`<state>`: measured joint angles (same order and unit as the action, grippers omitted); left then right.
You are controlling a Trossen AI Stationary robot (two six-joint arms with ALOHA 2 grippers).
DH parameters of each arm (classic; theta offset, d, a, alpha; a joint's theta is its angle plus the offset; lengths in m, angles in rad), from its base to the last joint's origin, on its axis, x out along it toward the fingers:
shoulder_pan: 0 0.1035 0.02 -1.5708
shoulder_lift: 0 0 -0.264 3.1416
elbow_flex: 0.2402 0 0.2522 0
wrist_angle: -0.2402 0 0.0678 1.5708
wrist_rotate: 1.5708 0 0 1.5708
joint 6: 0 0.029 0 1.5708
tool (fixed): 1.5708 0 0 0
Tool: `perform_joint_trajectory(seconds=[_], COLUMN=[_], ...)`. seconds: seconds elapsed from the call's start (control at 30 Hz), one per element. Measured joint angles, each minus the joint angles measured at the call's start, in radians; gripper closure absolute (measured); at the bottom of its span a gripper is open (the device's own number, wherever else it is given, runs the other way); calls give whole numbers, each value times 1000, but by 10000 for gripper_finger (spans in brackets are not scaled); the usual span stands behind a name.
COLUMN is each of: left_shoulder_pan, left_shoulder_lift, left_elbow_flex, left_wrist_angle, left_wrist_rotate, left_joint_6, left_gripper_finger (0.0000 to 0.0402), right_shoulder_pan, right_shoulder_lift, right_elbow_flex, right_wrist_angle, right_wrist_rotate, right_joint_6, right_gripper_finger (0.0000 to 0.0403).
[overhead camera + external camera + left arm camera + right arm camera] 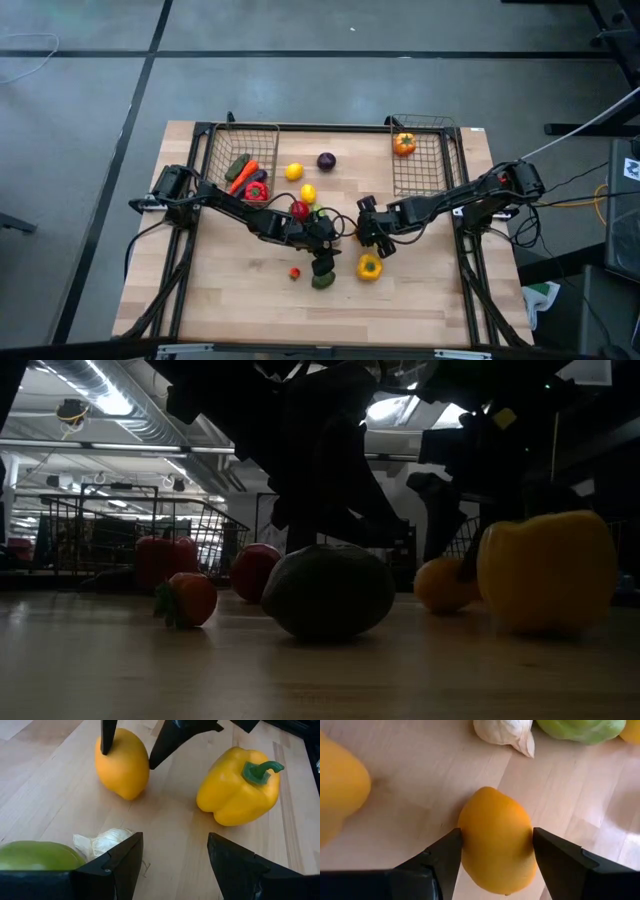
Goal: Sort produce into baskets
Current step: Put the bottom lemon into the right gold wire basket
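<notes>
A: Looking at the right gripper first. Clamping anything?

B: Pinching a lemon, with one dark finger pressing on each flank. Still resting the lemon on the table, near the middle, not raising it clear.

A: And checking the left gripper?

B: Hanging low over the boards just beside the right one, with its fingers spread apart and grasping nothing. Showing only bare wood between the pads. Pointing toward a yellow pepper standing just beyond. Passing close to a garlic bulb and a green piece by one finger.

A: Seeing anything in the baskets?

B: Finding a cucumber and a carrot lying in the left basket, plus a red pepper sitting at its near edge; not managing to tell whether inside or just outside. Spotting one orange pepper in the far end of the right basket.

A: Counting what is lying loose?

B: Noting an eggplant and two more lemons, one beside it and one nearer the arms, all between the baskets. Noting a tiny strawberry and an avocado close together toward the near edge, under the left arm's wrist, with the yellow pepper to their right.
</notes>
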<state>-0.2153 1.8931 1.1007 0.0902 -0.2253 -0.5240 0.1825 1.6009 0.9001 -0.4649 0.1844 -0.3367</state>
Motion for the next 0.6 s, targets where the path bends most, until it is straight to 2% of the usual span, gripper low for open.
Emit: perform_joint_trajectory(seconds=[0.6], left_shoulder_pan=[-7], left_shoulder_lift=[0], left_elbow_flex=[0], left_wrist_angle=[-29], left_wrist_rotate=[0], left_joint_6=[-41], left_gripper_finger=[183], right_shoulder_pan=[0], right_shoulder_lift=[0], right_elbow_flex=[-1], right_wrist_angle=[21], right_wrist_rotate=[-1], right_joint_6=[-1], right_gripper_finger=[166])
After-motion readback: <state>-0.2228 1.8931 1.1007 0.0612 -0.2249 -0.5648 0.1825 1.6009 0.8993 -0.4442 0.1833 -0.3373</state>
